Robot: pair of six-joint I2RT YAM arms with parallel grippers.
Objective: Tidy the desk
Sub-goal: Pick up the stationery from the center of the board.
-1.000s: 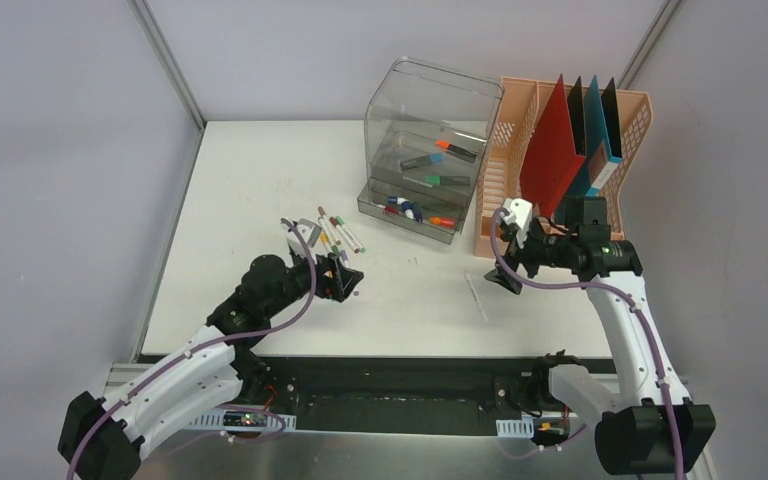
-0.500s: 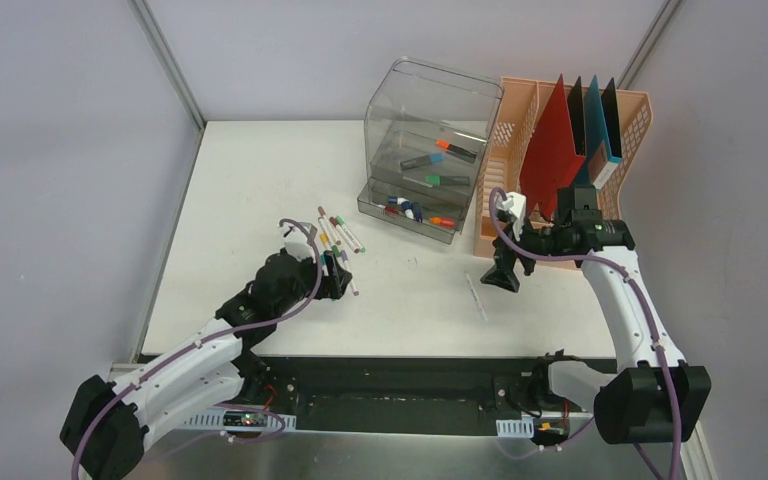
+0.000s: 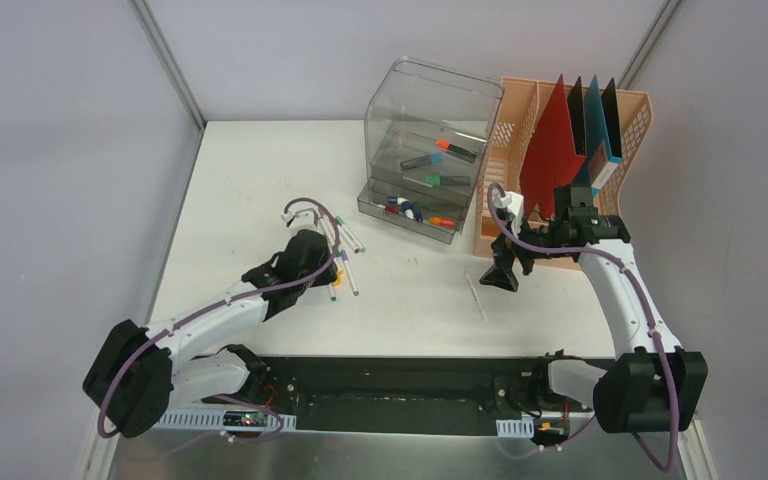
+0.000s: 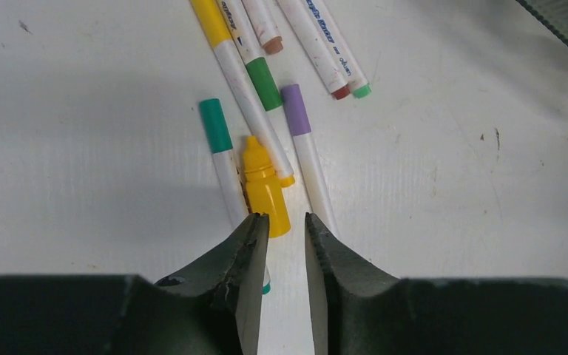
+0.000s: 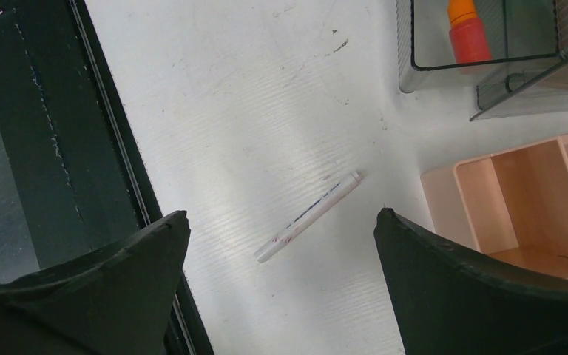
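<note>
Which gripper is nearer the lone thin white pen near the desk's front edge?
Right. The right gripper hovers open above the thin white pen; the left gripper is well to its left, over the loose markers.

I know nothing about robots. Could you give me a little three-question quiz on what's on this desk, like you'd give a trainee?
1. True or false: the right hand hangs open above a lone white pen.
2. At the left hand, the small dropper bottle is: A yellow, B blue, C black.
3. What stands in the peach file rack?
Key: 1 true. 2 A. 3 Upright folders: red, black and teal.
</note>
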